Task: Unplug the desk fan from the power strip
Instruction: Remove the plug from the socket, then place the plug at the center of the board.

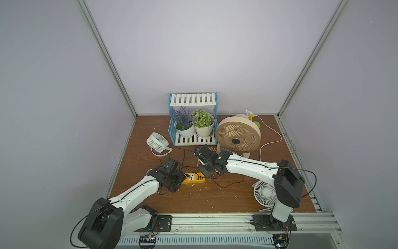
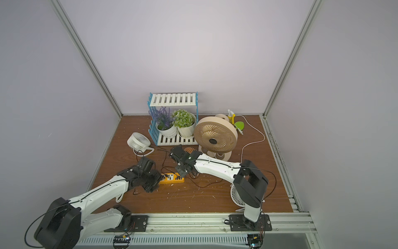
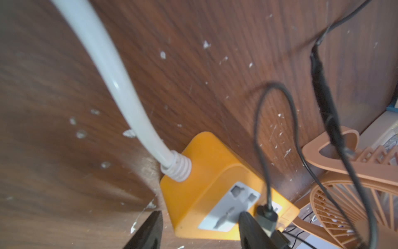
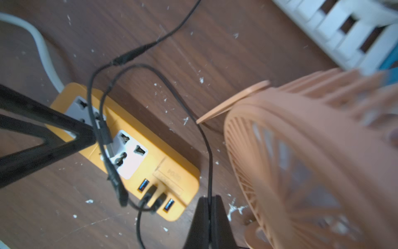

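Note:
The orange-yellow power strip (image 1: 193, 178) (image 2: 171, 179) (image 3: 204, 179) (image 4: 129, 155) lies flat on the wooden table. My left gripper (image 1: 183, 176) (image 2: 161, 176) (image 3: 201, 213) is open astride its cord end, with one finger on a white socket face. My right gripper (image 1: 209, 173) (image 2: 184, 172) (image 4: 210, 200) is shut on a thin black cable (image 4: 210, 163) just beside the strip's port end. A black USB plug (image 4: 105, 133) (image 3: 267, 215) with a bare metal tip hangs above the strip. Two black plugs (image 4: 150, 194) sit in the ports. Which desk fan the held cable leads to I cannot tell.
A small peach fan (image 4: 301, 161) (image 3: 344, 194) lies right beside my right gripper. A large beige fan (image 1: 238, 134), a white fan (image 1: 157, 141) at the left and another white fan (image 1: 265, 193) under my right arm stand around. A blue-white plant shelf (image 1: 193, 120) is at the back.

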Robot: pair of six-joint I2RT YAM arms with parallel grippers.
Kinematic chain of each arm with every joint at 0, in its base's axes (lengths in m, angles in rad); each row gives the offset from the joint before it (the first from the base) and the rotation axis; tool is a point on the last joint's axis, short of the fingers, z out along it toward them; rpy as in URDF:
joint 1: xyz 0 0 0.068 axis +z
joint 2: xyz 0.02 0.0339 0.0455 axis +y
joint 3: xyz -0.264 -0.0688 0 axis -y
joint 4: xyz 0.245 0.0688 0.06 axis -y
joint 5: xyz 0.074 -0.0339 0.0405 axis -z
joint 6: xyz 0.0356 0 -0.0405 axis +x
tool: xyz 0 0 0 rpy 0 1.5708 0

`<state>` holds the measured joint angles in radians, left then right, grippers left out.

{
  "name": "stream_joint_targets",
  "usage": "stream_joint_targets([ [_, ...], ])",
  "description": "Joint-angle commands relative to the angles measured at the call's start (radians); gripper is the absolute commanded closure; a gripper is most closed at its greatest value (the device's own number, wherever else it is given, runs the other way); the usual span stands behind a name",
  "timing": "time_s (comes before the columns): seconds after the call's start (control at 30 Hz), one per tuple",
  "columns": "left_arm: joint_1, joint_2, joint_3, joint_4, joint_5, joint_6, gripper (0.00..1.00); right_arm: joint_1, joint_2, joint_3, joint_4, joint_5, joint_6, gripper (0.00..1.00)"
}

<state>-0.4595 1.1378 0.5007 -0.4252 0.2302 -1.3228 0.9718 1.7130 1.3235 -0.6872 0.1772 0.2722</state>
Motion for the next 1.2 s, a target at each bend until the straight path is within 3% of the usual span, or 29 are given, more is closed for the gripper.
stream_joint_targets([
  [0.0, 0.008, 0.033, -0.048, -0.122, -0.041, 0.006, 0.41, -0.013, -0.128, -0.031, -0.058, 0.145, 0.028, 1.0],
  [0.33, 0.008, 0.035, -0.064, -0.102, -0.037, -0.005, 0.41, -0.083, -0.465, -0.26, -0.077, 0.321, 0.099, 1.0],
  [0.6, 0.008, 0.042, -0.067, -0.087, -0.034, -0.007, 0.41, -0.154, -0.65, -0.299, -0.176, 0.459, 0.116, 1.0],
  [0.87, 0.008, 0.051, -0.057, -0.085, -0.034, 0.0, 0.41, -0.181, -0.673, -0.352, -0.193, 0.453, 0.15, 1.0],
  [1.17, 0.008, 0.056, -0.057, -0.082, -0.032, 0.0, 0.41, -0.165, -0.55, -0.327, -0.003, 0.323, 0.134, 1.0],
])
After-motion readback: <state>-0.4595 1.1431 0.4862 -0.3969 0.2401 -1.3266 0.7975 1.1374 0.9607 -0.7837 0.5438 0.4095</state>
